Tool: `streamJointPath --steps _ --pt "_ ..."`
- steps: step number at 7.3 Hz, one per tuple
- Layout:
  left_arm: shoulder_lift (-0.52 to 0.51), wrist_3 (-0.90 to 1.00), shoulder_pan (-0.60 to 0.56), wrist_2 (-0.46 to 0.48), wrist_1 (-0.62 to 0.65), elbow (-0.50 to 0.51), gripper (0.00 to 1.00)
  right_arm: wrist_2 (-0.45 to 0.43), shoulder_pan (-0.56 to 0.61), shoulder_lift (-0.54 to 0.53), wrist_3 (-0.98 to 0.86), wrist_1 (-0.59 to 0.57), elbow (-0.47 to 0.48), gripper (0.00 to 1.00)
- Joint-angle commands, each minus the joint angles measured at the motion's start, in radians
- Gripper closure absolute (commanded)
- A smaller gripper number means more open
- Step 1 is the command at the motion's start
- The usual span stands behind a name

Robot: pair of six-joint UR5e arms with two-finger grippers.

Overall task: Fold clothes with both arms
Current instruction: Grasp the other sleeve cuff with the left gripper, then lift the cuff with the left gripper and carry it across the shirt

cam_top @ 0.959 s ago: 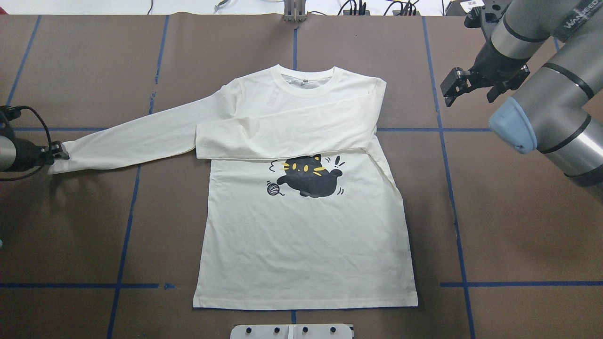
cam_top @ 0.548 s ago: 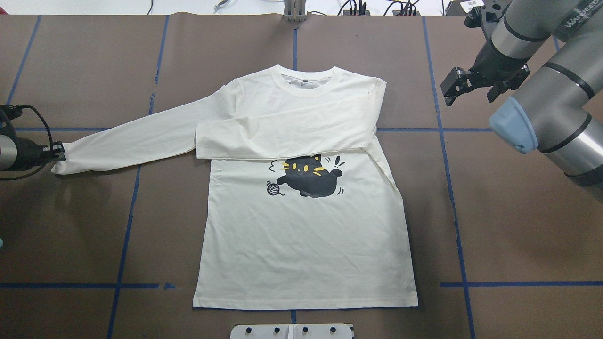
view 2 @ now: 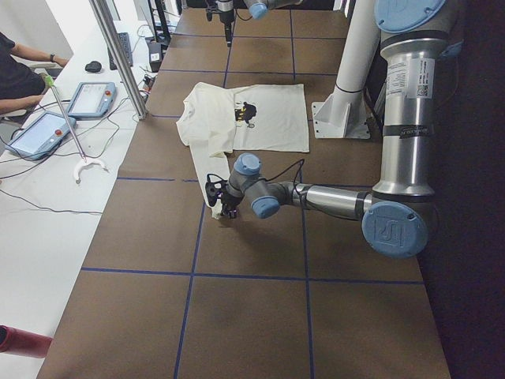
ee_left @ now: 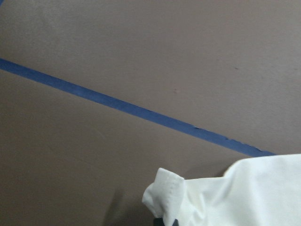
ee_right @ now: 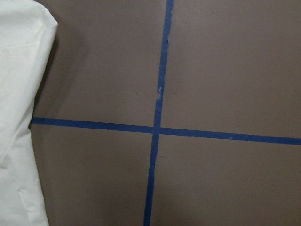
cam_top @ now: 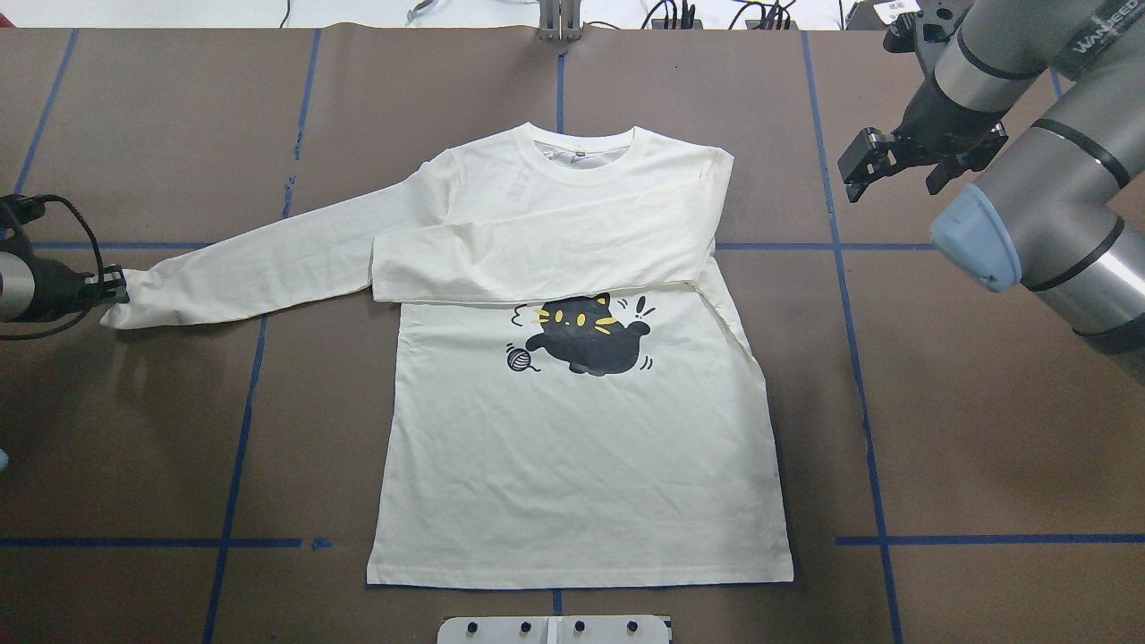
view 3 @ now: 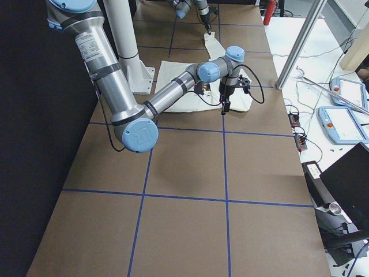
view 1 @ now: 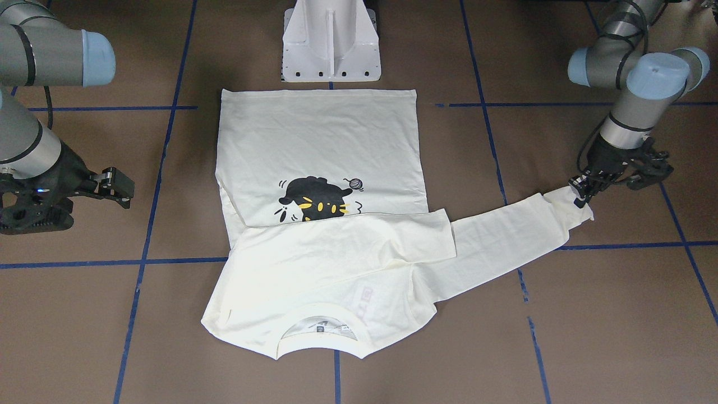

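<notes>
The cream-white T-shirt [cam_top: 581, 465] lies flat and front up, with the black cat print [cam_top: 586, 340] showing and the collar at the far side. One sleeve is folded across the chest [cam_top: 537, 255]. The other sleeve [cam_top: 268, 268] stretches out to the left. My left gripper [cam_top: 112, 288] is shut on that sleeve's cuff, which shows in the front view [view 1: 578, 205] and in the left wrist view [ee_left: 169, 193]. My right gripper [cam_top: 881, 165] is open and empty, above the table to the right of the shirt's shoulder. The right wrist view shows the shirt's edge [ee_right: 19, 94].
The brown table [cam_top: 984, 429] carries a grid of blue tape lines [cam_top: 863, 402]. The white pedestal base [view 1: 330, 42] stands just in front of the shirt's hem. Cables and plugs lie along the far edge [cam_top: 680, 13]. Operators' tablets [view 2: 91, 99] sit on a side table.
My left gripper has drawn the cuff slightly to the right, toward the shirt, and the sleeve's end has lifted a little. The right gripper has barely moved.
</notes>
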Motion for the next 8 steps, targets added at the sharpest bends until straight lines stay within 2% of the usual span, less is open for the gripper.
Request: streamJointPath --steps 1,2,3,4,5,6,7,8 --pt "-0.318 0.066 0.000 0.003 0.514 -0.080 1.00 0.001 0.018 -0.177 -0.009 0.201 0.029 0.00" --pt "-0.437 0.053 0.005 -0.005 0.639 -0.069 1.00 -0.002 0.029 -0.262 -0.011 0.267 0.031 0.00" --pt "-0.514 0.019 0.008 -0.017 0.683 -0.067 1.00 -0.005 0.042 -0.316 -0.011 0.334 0.022 0.00" --pt "-0.558 0.005 -0.017 -0.111 0.703 -0.081 1.00 -0.007 0.044 -0.337 -0.011 0.356 0.015 0.00" --pt "-0.570 0.005 -0.059 -0.171 0.755 -0.140 1.00 -0.008 0.044 -0.332 -0.009 0.356 0.014 0.00" --pt "-0.580 0.005 -0.066 -0.192 0.834 -0.205 1.00 -0.008 0.044 -0.328 -0.008 0.356 0.006 0.00" --pt "-0.617 -0.065 -0.064 -0.250 0.863 -0.227 1.00 -0.008 0.044 -0.326 -0.006 0.358 0.000 0.00" --pt "-0.678 -0.220 -0.063 -0.282 0.852 -0.209 1.00 -0.007 0.044 -0.326 -0.005 0.358 0.000 0.00"
